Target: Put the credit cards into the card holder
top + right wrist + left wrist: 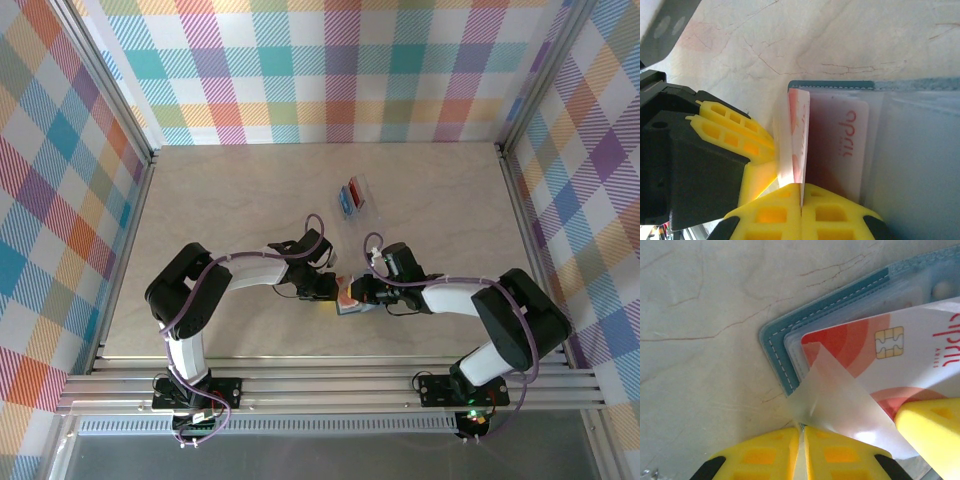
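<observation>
1. The surface (230, 200) carries everything. The work is going on midway along it, toward the near edge, where both arms meet.
2. The teal card holder (776, 347) lies open there, flat on the surface. The left fingers (801, 440) are pinched nearly together on its clear pocket flap (832, 395) and lift it.
3. A clear plastic case (356, 196) sits farther back, near the surface's centre and well apart. It holds a blue card (347, 204) and a red card (357, 187), which are probably next.
4. The red-and-white credit card (875, 347) lies partly over the holder. The right fingers (801, 200) are fully closed on its near edge.
5. The step looks like insertion. The next move calls for sliding the card's leading edge under the raised flap while the left fingers keep the pocket open.
6. The two sets of fingers sit just beside each other and could collide, and the flap's fold partly covers the card.
</observation>
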You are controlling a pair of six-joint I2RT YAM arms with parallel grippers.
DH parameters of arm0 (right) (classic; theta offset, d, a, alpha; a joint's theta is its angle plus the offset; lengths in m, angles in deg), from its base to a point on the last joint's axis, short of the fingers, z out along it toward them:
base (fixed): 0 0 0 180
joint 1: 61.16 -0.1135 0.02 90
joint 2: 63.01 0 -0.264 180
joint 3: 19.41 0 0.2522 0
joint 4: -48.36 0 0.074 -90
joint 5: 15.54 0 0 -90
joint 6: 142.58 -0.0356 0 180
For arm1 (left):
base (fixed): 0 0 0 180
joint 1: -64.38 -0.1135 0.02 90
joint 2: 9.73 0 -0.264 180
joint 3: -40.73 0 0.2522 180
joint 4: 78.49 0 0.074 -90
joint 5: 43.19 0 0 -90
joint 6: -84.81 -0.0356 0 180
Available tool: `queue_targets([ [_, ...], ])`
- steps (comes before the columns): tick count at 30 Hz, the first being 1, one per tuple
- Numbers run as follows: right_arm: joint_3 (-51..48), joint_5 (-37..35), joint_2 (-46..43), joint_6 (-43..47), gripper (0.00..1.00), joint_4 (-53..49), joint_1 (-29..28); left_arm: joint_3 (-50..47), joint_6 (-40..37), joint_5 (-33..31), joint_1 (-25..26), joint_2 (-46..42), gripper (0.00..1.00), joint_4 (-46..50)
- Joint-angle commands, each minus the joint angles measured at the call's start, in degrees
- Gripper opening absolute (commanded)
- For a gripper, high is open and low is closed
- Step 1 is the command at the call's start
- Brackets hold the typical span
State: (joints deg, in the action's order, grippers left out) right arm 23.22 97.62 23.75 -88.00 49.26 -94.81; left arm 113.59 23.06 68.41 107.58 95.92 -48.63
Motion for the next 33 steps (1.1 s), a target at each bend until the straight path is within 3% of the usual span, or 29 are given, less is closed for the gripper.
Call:
queue_targets([
  [1,-2.8,-1.7,1.0,1.0,0.03,-10.0,-0.9,-0.6,0.5,-3.9,-0.4,4.3,0.15,-0.6],
  [7,-3.0,-3.4,1.0,0.9,0.05,-11.0,-0.8,-0.6,0.5,-3.8,-0.3,4.4,0.15,-0.7],
  [13,-1.6,-1.8,0.9,1.9,0.14,-12.5,-0.8,-0.5,0.6,-3.6,-0.3,4.5,0.15,-0.7],
  [21,1.1,-0.6,-1.6,2.6,0.38,-17.9,-1.6,-0.6,0.6,-3.6,-0.6,4.4,0.15,-0.6],
  [33,5.5,-4.3,-4.4,3.9,0.47,-28.4,-2.9,-0.8,0.6,-3.1,-0.9,4.3,0.15,-0.7],
])
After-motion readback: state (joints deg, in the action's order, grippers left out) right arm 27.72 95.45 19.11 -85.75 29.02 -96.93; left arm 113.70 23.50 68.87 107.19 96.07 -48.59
